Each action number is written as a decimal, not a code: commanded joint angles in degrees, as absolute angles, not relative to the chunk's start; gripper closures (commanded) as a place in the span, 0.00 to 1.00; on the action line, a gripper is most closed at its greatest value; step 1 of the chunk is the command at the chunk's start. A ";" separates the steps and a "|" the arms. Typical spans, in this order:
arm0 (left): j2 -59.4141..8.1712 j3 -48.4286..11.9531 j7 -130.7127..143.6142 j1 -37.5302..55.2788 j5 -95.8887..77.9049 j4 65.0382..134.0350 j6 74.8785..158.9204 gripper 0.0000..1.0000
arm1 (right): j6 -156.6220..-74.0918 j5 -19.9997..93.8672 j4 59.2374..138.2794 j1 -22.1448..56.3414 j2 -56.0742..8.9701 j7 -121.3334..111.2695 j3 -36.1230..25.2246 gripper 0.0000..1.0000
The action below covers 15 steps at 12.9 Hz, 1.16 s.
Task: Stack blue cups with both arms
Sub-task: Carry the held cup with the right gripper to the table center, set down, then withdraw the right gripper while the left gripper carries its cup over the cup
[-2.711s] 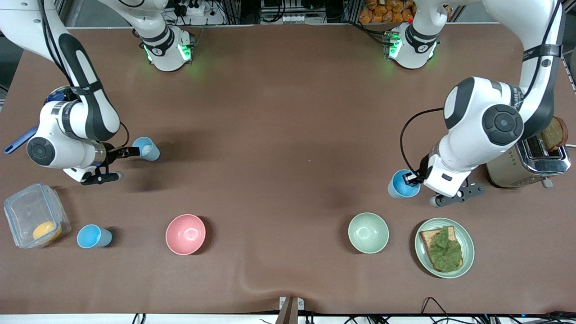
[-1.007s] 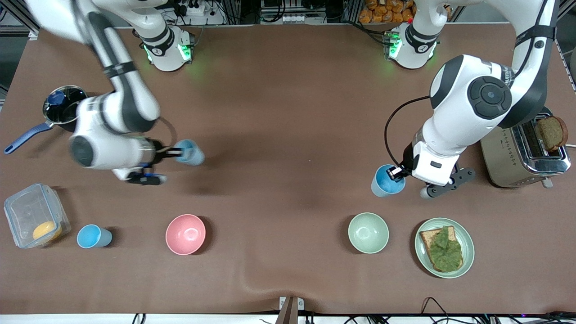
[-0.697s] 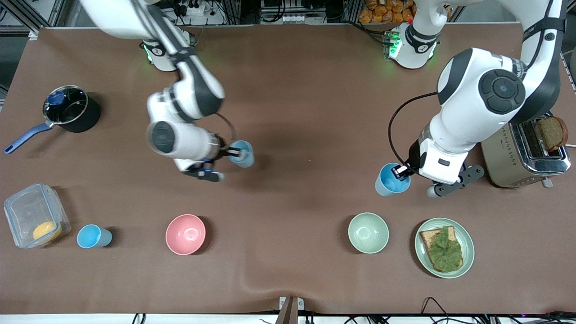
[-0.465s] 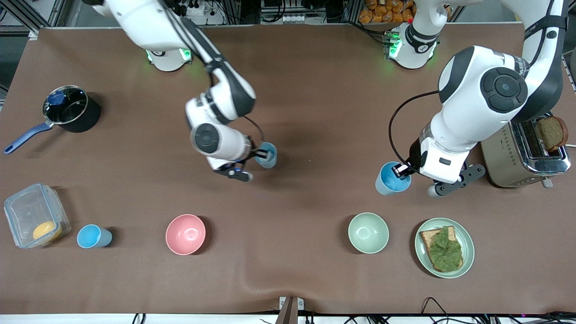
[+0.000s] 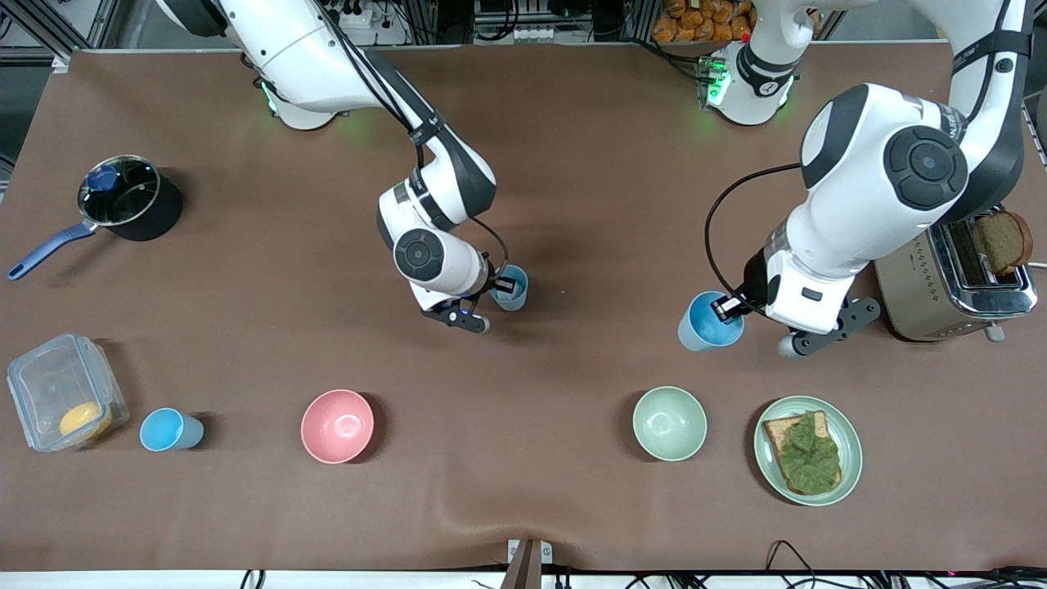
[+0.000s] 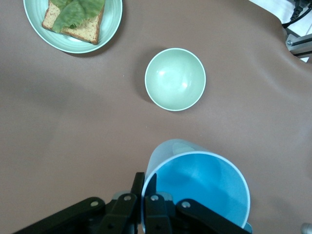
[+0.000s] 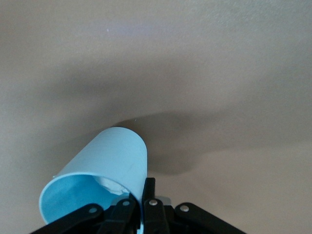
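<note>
Claws over mid-counter: right claw (image 5: 501, 285) pinches one cup's (image 5: 512, 288) rim; left claw (image 5: 726, 307) pinches another cup (image 5: 708, 322); bare counter (image 5: 597, 270) lies between them.

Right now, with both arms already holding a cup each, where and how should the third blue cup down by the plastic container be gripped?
Grip the free blue cup by its rim, coming straight down from above with one finger inside and one outside the wall. It stands upright with its mouth open upward, between the clear container and the pink bowl, so a side approach looks more crowded.
</note>
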<state>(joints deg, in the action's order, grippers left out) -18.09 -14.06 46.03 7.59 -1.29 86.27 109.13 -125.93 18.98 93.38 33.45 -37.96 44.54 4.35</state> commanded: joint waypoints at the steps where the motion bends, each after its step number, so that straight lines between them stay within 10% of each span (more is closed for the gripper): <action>1: -18.45 -14.06 47.02 8.09 -2.29 85.69 107.93 1.00 | -125.86 19.60 91.85 33.31 -39.37 45.52 4.39 0.40; 2: -18.81 -14.15 47.02 8.17 -2.55 85.69 107.93 1.00 | -125.95 19.34 91.76 33.22 -39.37 45.44 4.39 0.00; 15: -30.74 -12.84 72.82 26.69 -1.58 78.41 118.45 1.00 | -102.48 6.09 96.84 8.47 -19.54 25.84 6.84 0.00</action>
